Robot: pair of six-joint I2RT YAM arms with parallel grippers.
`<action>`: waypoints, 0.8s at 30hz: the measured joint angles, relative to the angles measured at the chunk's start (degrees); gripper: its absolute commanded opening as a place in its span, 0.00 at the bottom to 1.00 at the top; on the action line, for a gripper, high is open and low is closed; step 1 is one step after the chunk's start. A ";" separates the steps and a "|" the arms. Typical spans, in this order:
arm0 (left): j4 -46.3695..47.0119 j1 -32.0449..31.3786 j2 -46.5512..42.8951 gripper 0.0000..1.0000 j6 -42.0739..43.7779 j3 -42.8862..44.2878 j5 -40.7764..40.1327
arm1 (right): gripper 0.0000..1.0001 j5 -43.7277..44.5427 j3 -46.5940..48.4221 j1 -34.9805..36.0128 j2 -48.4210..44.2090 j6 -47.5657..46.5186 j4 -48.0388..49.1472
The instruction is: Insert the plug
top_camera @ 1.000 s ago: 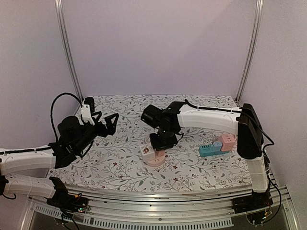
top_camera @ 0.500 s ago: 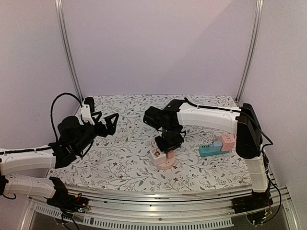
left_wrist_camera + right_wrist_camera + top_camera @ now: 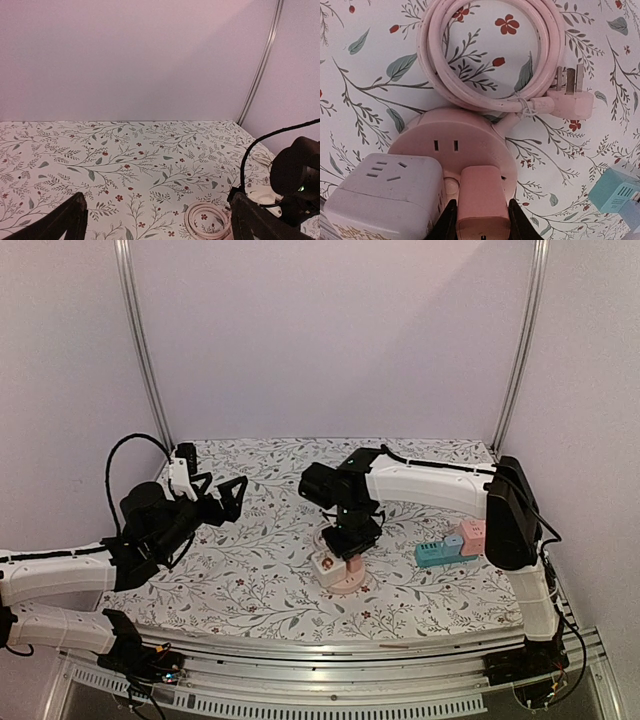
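Now: right fingers (image 3: 447, 225) pinching pink plug (image 3: 481, 200) at round pink socket (image 3: 455, 135); left fingers (image 3: 65, 220) spread wide.

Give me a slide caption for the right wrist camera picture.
Right gripper shut on a pink plug at the round pink socket hub, its coiled cord lying beyond.

Right fingers (image 3: 347, 543) closed low on a pink plug (image 3: 354, 563) at the round pink socket (image 3: 348, 584), white cube (image 3: 325, 566) alongside. Left fingers (image 3: 234, 494) spread wide above the floral bench (image 3: 250, 585). Teal strip (image 3: 437, 554) at right.
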 measured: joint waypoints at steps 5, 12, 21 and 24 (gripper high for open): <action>0.00 0.02 0.00 0.99 0.00 0.00 0.00 | 0.00 -0.20 -0.31 -0.11 -0.02 -0.94 0.42; 0.02 0.02 0.02 0.99 0.02 0.00 0.02 | 0.00 -0.46 -2.27 -0.35 -1.03 -1.11 2.19; 0.02 0.02 0.13 0.99 0.04 -0.02 0.00 | 0.00 -1.62 -6.43 -0.90 -2.67 -1.07 6.01; 0.02 0.02 0.13 0.99 0.04 -0.04 0.02 | 0.00 -1.70 -7.78 -0.96 -3.10 -0.94 7.32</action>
